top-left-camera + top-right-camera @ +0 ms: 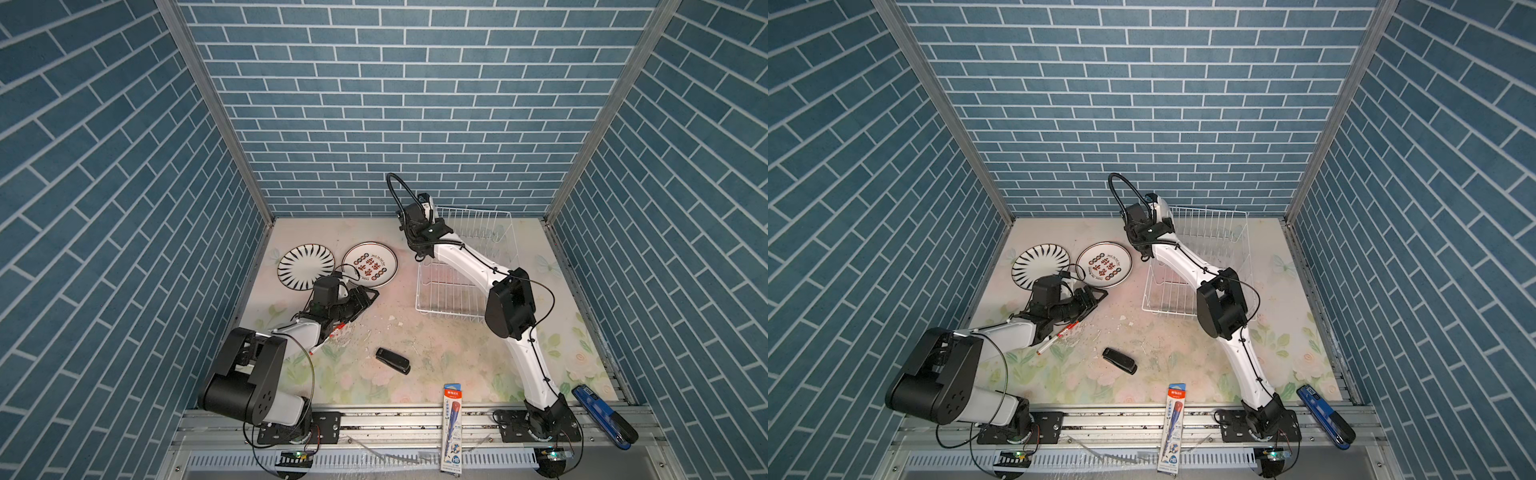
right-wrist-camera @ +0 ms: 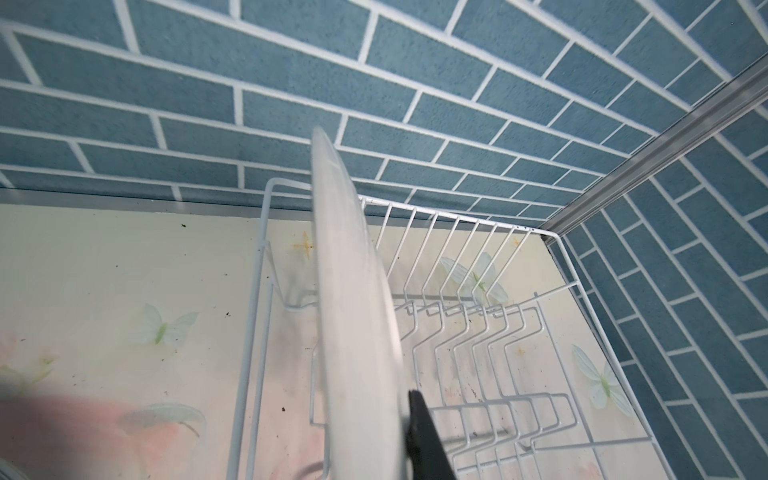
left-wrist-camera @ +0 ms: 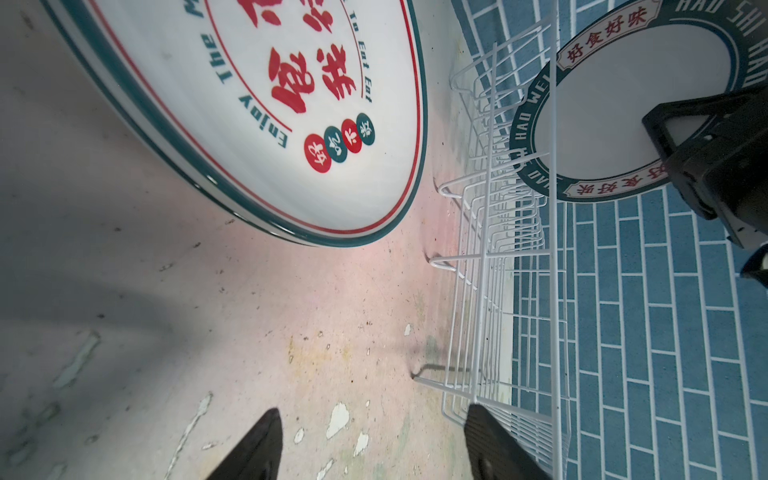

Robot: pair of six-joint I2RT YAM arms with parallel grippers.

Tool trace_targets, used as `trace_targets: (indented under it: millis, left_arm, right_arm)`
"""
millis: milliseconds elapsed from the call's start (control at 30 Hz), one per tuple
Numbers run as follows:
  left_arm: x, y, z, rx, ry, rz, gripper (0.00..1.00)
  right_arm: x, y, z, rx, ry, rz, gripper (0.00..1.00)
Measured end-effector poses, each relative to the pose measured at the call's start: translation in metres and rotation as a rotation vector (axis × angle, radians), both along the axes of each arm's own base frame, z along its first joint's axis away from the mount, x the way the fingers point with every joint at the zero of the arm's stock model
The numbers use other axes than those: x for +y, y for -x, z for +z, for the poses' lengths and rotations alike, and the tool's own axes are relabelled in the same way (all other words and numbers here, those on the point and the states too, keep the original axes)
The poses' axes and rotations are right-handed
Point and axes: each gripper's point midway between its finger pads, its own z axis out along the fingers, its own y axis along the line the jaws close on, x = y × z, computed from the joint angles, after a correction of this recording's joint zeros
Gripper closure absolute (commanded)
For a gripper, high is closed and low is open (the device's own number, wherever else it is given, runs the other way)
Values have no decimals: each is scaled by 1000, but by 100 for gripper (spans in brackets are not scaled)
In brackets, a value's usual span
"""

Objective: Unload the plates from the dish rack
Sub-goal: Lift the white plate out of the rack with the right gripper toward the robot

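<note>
Overall, blue brick walls [image 1: 374,104] enclose floral tabletop [image 1: 457,365] and dish rack [image 1: 446,286].

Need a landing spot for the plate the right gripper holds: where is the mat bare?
Widest bare mat: in front of the dish rack, right of the stapler. Only a narrow strip separates the rack from the lettered plate. Crowded at left: striped plate, left gripper.

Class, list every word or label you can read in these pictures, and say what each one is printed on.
"Enjoy The" and "To Eat Eat": white round plate with red characters; its big characters are cut off.
"好食好味" and "HAO SHI": white round plate with a dark-green rim.
"HB": long orange-topped pencil pack.
The pack's other print is too small to read.
</note>
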Motion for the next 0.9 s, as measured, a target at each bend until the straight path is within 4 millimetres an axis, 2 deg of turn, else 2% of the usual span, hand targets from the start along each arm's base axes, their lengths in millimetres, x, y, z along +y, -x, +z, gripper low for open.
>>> trace_targets:
  millis: [267, 433, 700, 900]
  left_arm:
    - [0, 1, 2, -2, 0, 0, 28]
    - [-1, 0, 9, -19, 4, 0, 28]
    - [-7, -4, 20, -43, 5, -10, 28]
    - [-9, -2, 25, -52, 10, -16, 28]
  right_arm:
    - [10, 11, 19, -35, -27, 31, 94]
    - [9, 24, 35, -54, -31, 53, 95]
    - [-5, 46, 69, -119, -66, 65, 95]
    - [-25, 73, 81, -148, -117, 89, 96]
